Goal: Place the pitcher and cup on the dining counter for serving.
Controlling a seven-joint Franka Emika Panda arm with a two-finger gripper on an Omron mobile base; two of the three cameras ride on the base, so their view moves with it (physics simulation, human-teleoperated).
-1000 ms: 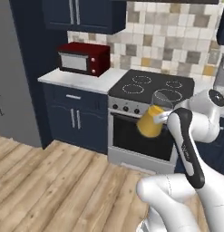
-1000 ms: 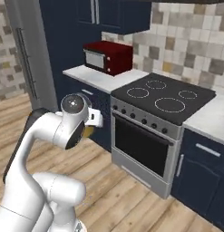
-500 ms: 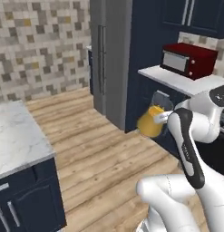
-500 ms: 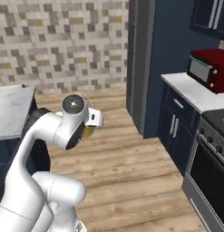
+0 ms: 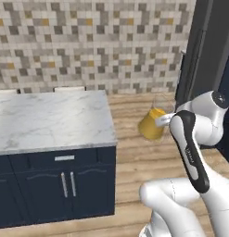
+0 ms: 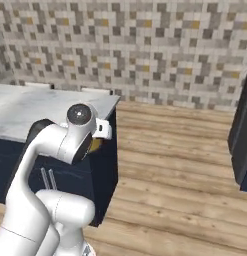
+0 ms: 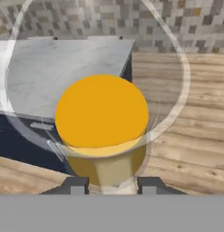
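While clamped partway shut, the tool (image 7: 110,185) holds the pitcher (image 7: 102,118) between its fingers.

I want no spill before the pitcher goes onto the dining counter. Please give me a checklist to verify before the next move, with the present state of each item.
1. Pitcher held in the tool: ok, the fingers sit on both sides of its handle in the hand view.
2. Pitcher level: cannot tell; in the left base view it looks roughly upright.
3. Dining counter in view: ok, its marble top lies to the left of the pitcher.
4. Pitcher above the counter top: not ok, it hangs over the wooden floor, beside the counter's corner.
5. Free spot on the top: ok, the part seen is bare marble.
6. Cup location: cannot tell.
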